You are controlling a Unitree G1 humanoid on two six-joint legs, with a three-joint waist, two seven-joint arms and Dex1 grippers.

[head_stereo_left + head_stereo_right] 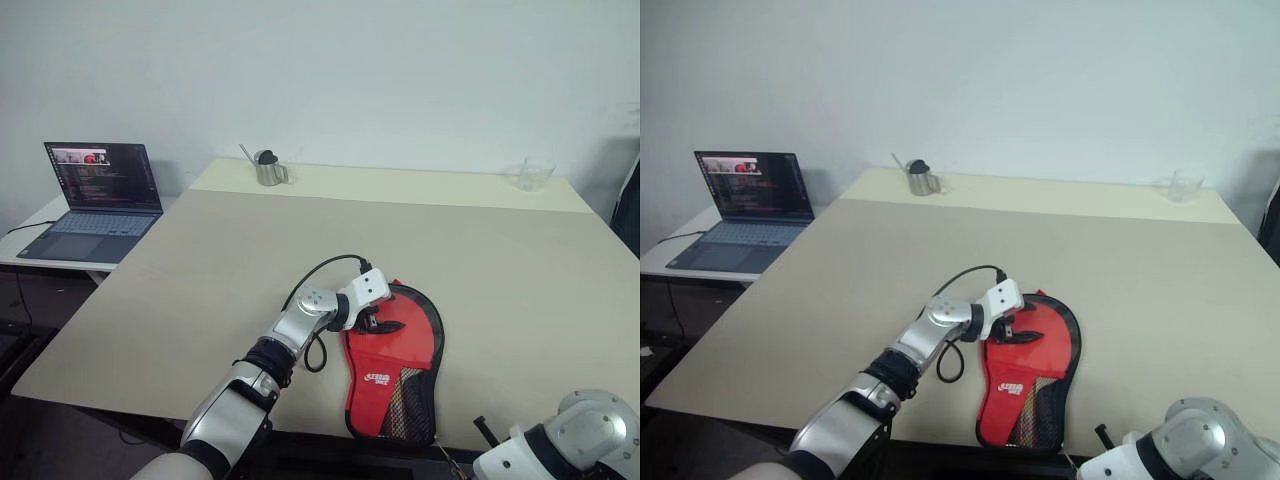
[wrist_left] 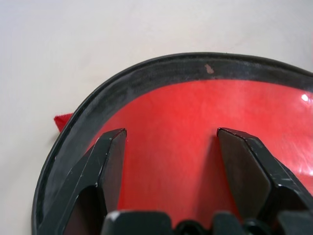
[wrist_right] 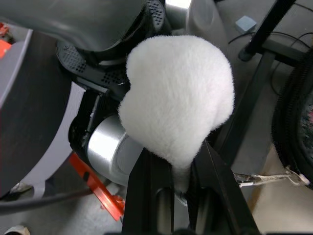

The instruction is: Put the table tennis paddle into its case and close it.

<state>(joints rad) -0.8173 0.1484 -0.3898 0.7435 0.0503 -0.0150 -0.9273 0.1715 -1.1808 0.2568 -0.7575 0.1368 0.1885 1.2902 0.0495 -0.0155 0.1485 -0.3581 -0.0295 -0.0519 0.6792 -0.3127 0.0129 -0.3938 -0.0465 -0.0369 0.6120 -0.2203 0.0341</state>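
Where the right jaws are: nearest of all, off the near right edge of the worktop (image 1: 250, 260), the right gripper (image 3: 181, 169) has its jaws clamped on the stem of the white plush keychain (image 3: 176, 98); a metal clasp (image 3: 266, 177) trails off to one side of it.
Case: the case (image 1: 395, 375) lies flat at the near edge of the worktop, red side up, with the mesh pocket and white logo at its near end.
Long axis: it runs near to far, narrow handle end at the near edge, round end farther in.
Paddle: no blade or handle can be told apart from the case; most likely it is already inside, though I cannot tell for sure.
Left jaws: the left gripper (image 1: 382, 322) comes in from the left over the round far part of the case, jaws apart, tips just over or on the red face inside the black rim, gripping nothing.
Key relation: the case lies to the far left of the right jaws, and the right arm is nearer its narrow end; the left arm is placed to pin the round end.
Step judged: closing the zip by pulling the plush, which needs the case held steady.
Risk: the case may slide off the near edge.
Far side: a laptop (image 1: 95, 200) at far left, a metal jug (image 1: 268, 170) and a glass bowl (image 1: 530, 175) along the far edge, well apart from the work.
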